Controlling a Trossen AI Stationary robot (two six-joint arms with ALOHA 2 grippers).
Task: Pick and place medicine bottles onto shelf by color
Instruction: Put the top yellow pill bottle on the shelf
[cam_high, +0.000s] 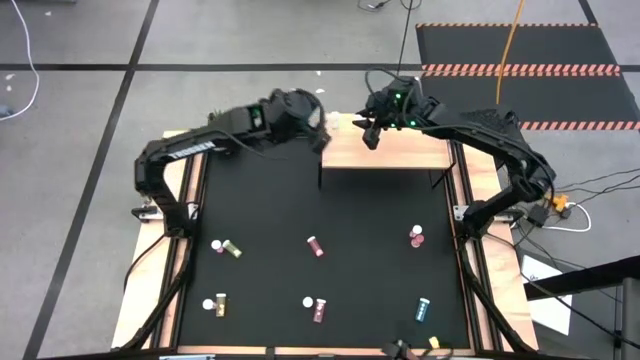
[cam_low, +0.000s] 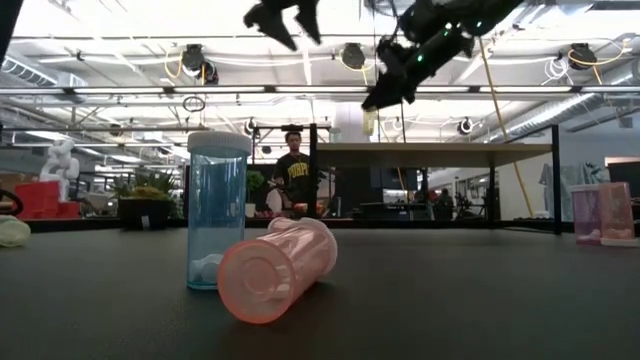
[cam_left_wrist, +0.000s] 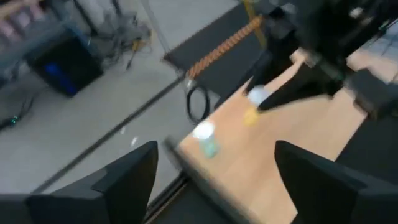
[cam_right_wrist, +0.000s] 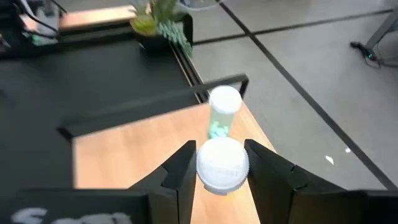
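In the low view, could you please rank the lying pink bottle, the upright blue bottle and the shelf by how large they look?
1. Shelf: widest.
2. Blue bottle and pink bottle: look alike, and nearness to the camera inflates both, so I will not rank them.

Your left gripper (cam_high: 322, 128) hangs raised with jaws spread wide; your right gripper (cam_right_wrist: 222, 165) has its jaws part open.
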